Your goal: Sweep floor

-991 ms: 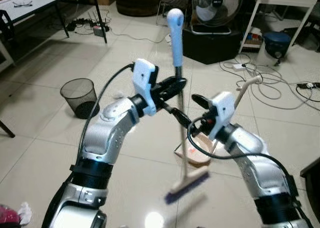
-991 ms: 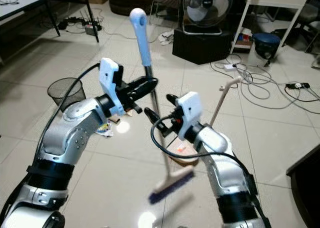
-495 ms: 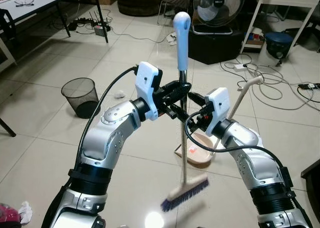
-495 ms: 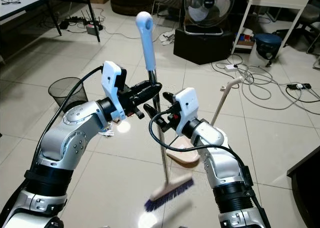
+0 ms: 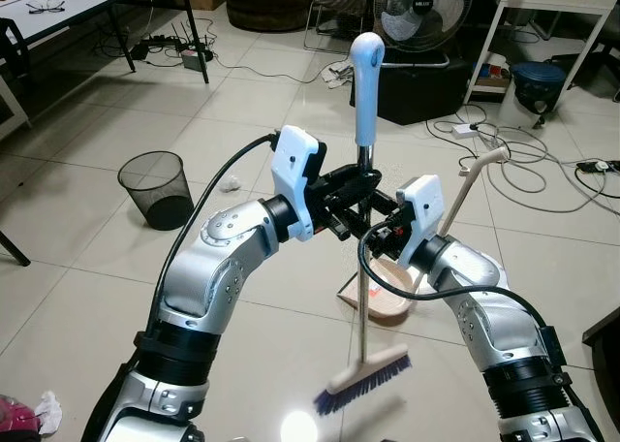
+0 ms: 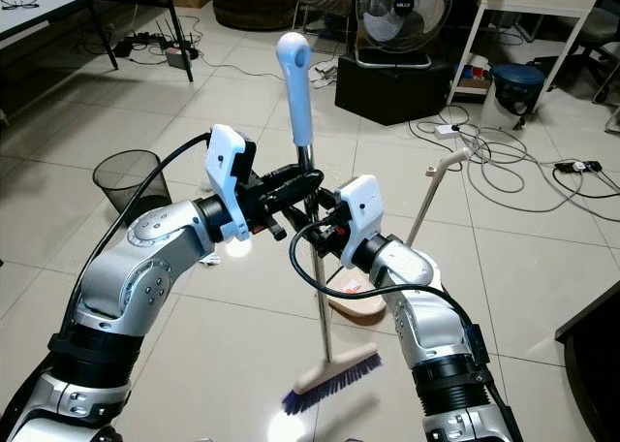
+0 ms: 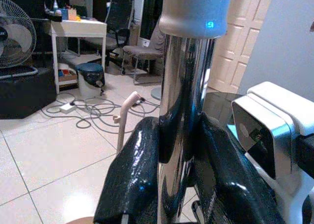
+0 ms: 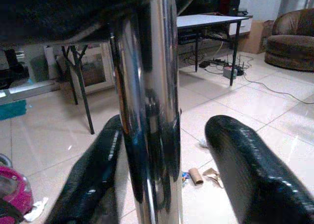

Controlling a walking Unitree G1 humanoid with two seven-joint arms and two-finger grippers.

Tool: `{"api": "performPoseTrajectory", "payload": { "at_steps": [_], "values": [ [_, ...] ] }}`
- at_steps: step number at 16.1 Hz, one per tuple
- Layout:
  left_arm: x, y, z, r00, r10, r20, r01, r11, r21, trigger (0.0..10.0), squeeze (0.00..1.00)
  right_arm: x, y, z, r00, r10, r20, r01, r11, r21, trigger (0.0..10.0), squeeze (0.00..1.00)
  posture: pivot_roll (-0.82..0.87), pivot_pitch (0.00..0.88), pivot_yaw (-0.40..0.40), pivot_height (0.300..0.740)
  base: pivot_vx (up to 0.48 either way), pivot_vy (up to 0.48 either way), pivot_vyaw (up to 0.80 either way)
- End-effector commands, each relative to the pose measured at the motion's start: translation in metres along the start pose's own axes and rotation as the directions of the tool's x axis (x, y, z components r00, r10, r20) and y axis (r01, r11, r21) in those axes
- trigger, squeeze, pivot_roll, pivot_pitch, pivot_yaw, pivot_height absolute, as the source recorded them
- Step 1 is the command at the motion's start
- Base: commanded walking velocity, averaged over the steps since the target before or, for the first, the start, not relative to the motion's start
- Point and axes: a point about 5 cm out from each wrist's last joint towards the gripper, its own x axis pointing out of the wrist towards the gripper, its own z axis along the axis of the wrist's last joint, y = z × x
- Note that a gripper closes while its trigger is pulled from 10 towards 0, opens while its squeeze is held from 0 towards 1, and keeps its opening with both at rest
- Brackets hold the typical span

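Our left pincer (image 5: 364,183) is clenched tight around the shiny metal pole of the long broom with a light blue handle (image 5: 366,103). Our right pincer (image 5: 373,238) sits just below it, its fingers (image 8: 245,160) spread wide, one touching the pole. The broom stands almost straight up, blue handle on top. Its tan head with purple bristles (image 5: 363,385) is down by the white tile floor (image 5: 87,258), near a tan dustpan (image 5: 386,306).
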Motion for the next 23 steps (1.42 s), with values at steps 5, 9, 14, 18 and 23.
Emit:
{"api": "performPoseTrajectory", "payload": {
  "at_steps": [5,9,14,18,23],
  "values": [
    [0.0,-0.004,0.008,1.0,-0.022,0.021,0.022,1.0,0.022,0.0,0.0,-0.004,0.0,0.002,1.0,0.006,0.024,-0.006,1.0,0.005,0.0,0.0,-0.11,0.0,0.011,0.74,0.0,0.0,0.0],
    [0.0,-0.004,0.009,0.999,-0.025,0.021,0.025,0.999,0.024,0.0,0.0,-0.004,0.0,0.003,1.0,0.007,0.028,-0.007,1.0,0.002,0.0,0.0,-0.1,0.0,0.008,0.74,0.0,0.0,0.0],
    [-0.002,0.004,0.014,0.998,0.021,0.062,-0.022,1.0,0.019,10.0,1.0,-0.005,-0.001,0.004,0.999,-0.006,0.042,0.007,1.0,-0.007,0.0,0.0,-0.11,0.0,0.009,0.74,0.0,0.0,0.0],
    [-0.005,0.007,0.027,0.992,0.021,0.127,-0.026,0.999,0.033,10.0,0.1,-0.007,0.0,0.003,0.999,-0.014,0.044,0.015,1.0,-0.005,0.0,0.0,-0.11,0.0,0.011,0.74,0.0,0.0,0.0],
    [-0.01,-0.006,0.036,0.976,-0.128,0.177,0.126,0.992,0.026,10.0,0.0,-0.009,-0.002,0.0,0.999,-0.034,0.036,0.034,0.999,-0.006,0.0,0.0,-0.11,0.0,0.013,0.74,0.0,0.0,0.0]
  ]
}}
